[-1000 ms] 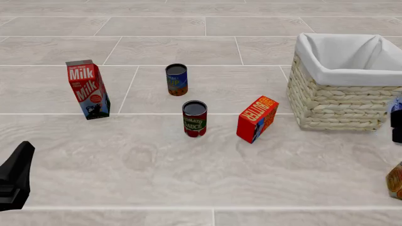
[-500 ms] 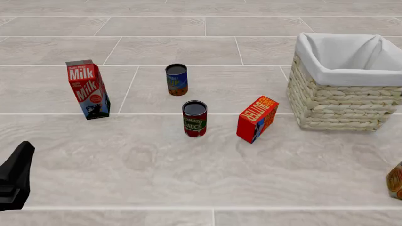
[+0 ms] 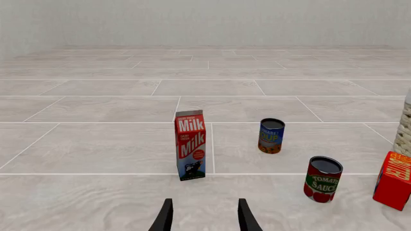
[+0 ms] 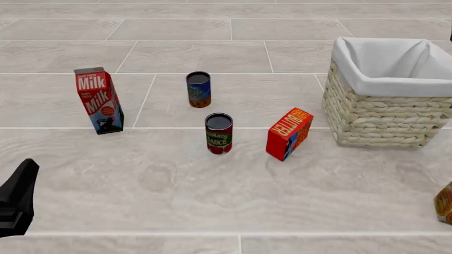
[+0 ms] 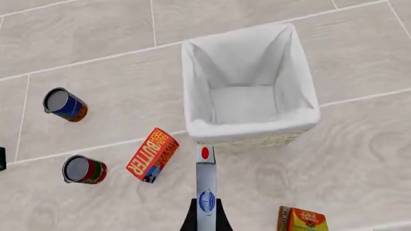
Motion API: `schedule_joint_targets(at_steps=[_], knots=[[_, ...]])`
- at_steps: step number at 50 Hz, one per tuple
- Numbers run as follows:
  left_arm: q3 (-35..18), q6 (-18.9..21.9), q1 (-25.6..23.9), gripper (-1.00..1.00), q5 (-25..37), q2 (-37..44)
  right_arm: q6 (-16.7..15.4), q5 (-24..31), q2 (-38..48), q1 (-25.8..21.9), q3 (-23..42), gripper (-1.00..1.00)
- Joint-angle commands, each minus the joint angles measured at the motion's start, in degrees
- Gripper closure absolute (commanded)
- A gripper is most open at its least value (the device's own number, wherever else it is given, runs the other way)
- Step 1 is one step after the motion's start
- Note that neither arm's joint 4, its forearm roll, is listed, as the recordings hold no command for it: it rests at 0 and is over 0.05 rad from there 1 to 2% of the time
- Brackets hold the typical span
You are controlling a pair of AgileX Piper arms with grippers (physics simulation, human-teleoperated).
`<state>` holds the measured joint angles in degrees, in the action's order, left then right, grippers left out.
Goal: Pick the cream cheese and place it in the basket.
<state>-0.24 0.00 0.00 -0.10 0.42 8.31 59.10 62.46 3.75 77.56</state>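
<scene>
- the right claw (image 5: 205,219) has its fingers pinched on the cream cheese (image 5: 205,190), which shows edge-on in the right wrist view as a thin pale strip with a round blue mark and a red dot at its far end.
- the box hangs high above the bench (image 4: 177,180), just short of the basket's (image 5: 250,130) near rim; the basket's white lining looks bare inside.
- its long axis runs straight out from the fingers toward the basket, red-dot end leading, broad faces upright and gripped between the fingers.
- risk: the leading end sits just short of the rim, not yet over the opening. letting go here could drop it outside the basket, onto the bench.
- risk: held by one end, the long box could swing or slip in the grip if the arm jerks.
- the butter box (image 5: 152,155) and a small orange carton (image 5: 301,219) lie near the basket's base; a low carry could knock them.
- the left claw (image 3: 205,216) hangs with its fingers apart and nothing between them, facing the milk carton (image 3: 190,144) and the cans, well away from the basket.
</scene>
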Motion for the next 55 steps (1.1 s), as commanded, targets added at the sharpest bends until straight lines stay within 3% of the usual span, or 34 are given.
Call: schedule_joint_targets(at_steps=[1,13,19,27,55], knots=[[0.0,0.0,0.0,-1.0,0.0,0.0,-1.01,-1.34,6.93,2.01,8.06,1.0],[0.0,0.0,0.0,-1.0,0.0,0.0,-7.68,-4.25,14.49,4.44,12.25,1.0],[0.0,0.0,0.0,-1.0,0.0,0.0,-7.88,-5.45,17.6,5.04,14.51,1.0],[0.0,0.0,0.0,-1.0,0.0,0.0,-10.42,-6.47,21.77,5.56,16.48,1.0],[0.0,0.0,0.0,-1.0,0.0,0.0,-12.65,-7.89,29.12,7.66,19.23,1.0]])
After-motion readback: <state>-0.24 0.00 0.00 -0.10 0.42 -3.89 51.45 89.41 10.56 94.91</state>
